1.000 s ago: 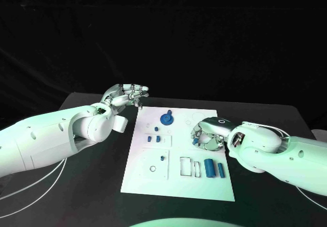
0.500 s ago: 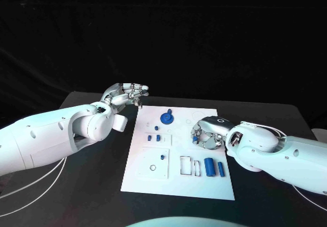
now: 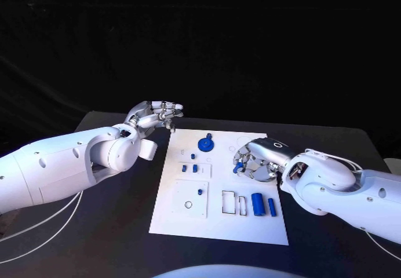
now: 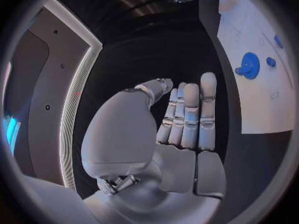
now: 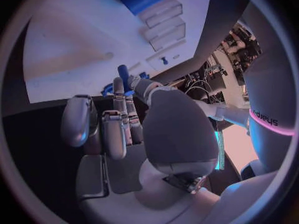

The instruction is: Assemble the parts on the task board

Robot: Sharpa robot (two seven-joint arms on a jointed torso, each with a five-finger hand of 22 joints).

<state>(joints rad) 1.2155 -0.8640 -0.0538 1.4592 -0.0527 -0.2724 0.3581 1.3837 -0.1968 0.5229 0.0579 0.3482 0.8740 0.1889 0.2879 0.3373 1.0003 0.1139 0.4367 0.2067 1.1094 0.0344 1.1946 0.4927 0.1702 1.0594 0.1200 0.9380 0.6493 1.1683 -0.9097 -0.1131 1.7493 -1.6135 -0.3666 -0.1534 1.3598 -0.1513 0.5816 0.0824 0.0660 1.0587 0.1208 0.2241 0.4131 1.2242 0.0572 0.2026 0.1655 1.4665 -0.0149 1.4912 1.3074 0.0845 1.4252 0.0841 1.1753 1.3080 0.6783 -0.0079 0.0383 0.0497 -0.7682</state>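
The right hand (image 3: 257, 160) has lifted a little off the task board (image 3: 219, 229) and turned, so its fingers (image 3: 244, 156) now point more toward the left side of the desk. The small blue part (image 3: 237, 168) pinched in them has come up with it and now shows more plainly at the fingertips than a second ago.
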